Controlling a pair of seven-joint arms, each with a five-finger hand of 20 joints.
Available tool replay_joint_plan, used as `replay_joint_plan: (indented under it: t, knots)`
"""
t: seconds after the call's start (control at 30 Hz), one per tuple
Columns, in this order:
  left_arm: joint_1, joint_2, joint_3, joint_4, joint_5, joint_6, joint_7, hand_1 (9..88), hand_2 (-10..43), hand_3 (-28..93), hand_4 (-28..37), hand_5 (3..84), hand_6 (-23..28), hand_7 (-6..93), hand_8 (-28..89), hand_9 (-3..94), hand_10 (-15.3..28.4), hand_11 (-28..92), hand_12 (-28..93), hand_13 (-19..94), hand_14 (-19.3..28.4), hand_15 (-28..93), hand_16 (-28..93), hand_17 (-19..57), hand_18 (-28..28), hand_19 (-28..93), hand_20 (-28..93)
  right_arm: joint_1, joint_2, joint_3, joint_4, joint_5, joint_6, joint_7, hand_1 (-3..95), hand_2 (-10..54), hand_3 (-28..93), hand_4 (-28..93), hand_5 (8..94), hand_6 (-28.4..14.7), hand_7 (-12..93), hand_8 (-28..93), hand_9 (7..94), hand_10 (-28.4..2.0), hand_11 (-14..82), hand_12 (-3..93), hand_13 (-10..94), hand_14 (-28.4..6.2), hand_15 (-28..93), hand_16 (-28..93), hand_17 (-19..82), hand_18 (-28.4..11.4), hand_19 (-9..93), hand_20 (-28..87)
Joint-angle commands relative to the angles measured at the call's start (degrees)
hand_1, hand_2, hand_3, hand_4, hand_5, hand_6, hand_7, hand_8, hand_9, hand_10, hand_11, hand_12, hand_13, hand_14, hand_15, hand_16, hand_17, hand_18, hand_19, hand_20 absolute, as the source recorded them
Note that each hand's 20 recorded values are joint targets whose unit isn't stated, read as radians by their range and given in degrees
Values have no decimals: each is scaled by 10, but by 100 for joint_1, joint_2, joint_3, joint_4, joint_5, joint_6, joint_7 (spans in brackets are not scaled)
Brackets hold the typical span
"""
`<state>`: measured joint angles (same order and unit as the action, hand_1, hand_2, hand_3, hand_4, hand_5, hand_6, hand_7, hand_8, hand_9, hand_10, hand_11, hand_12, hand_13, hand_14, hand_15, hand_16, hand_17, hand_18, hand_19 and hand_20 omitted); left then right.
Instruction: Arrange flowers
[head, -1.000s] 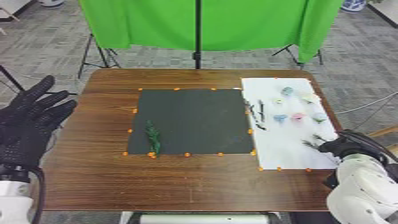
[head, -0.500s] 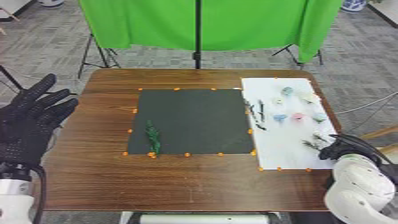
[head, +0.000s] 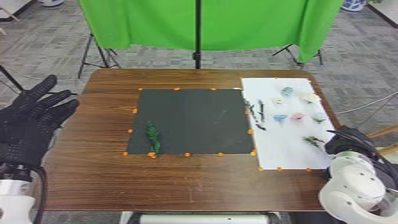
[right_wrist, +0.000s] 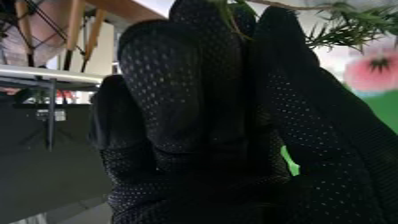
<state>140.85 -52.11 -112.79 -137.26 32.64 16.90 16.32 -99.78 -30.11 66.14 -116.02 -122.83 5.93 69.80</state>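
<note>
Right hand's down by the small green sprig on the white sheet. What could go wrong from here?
Grasp: the right hand is right at the small green sprig; an off-line pinch could shove it along the white sheet.
Neighbours: the pink flower and a pale blue flower lie just beyond, so overreaching might knock them.

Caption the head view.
Right hand by the small sprigs on the white sheet; a green sprig lies on the dark mat.
</note>
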Motion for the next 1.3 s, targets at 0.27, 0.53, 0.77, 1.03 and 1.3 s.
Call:
replay_joint_plan:
  t: [0.27,0.53,0.77,1.03,1.3]
  knots:
    - [164,-22,-152,-59,1,3,-63,207,83,759,-283,333,86,100,-76,287,193,261,111,219,271,521,-99,-94,283,581,-11,857,191,-322,-752,-417,564,-304,554,-95,686,-283,888,-7,168,74,937,-103,307,175,894,-53,557,193,541,-180,932,343]
    - [-30,74,-153,-33,39,-6,-217,207,83,760,-283,332,87,101,-77,287,193,260,111,219,272,522,-100,-94,283,582,-11,3687,-431,-2440,-653,36,188,-818,555,-95,694,-283,895,-9,163,80,937,-102,323,172,902,-55,555,203,551,-182,932,363]
    - [-109,134,-201,-58,51,56,-307,208,83,759,-283,332,86,99,-75,287,193,261,113,219,271,521,-98,-94,284,582,-11,5405,-1721,-3925,29,362,-24,-1240,559,-95,690,-283,898,-10,160,84,937,-99,333,170,908,-54,555,207,556,-183,932,376]
    - [-444,395,-135,5,67,10,-345,208,83,760,-283,333,87,99,-75,287,194,261,113,219,271,522,-98,-94,283,582,-12,6067,-2959,-4659,988,861,-348,-1547,556,-95,695,-283,901,-11,160,88,937,-97,345,166,910,-54,557,209,561,-182,932,389]
    - [-781,541,21,135,43,-111,-314,209,83,759,-283,333,86,99,-75,287,193,261,113,219,272,522,-98,-94,284,582,-12,6170,-3507,-5131,1560,1191,-565,-1291,551,-95,699,-283,902,-10,159,89,937,-95,351,165,912,-54,559,210,563,-182,932,394]
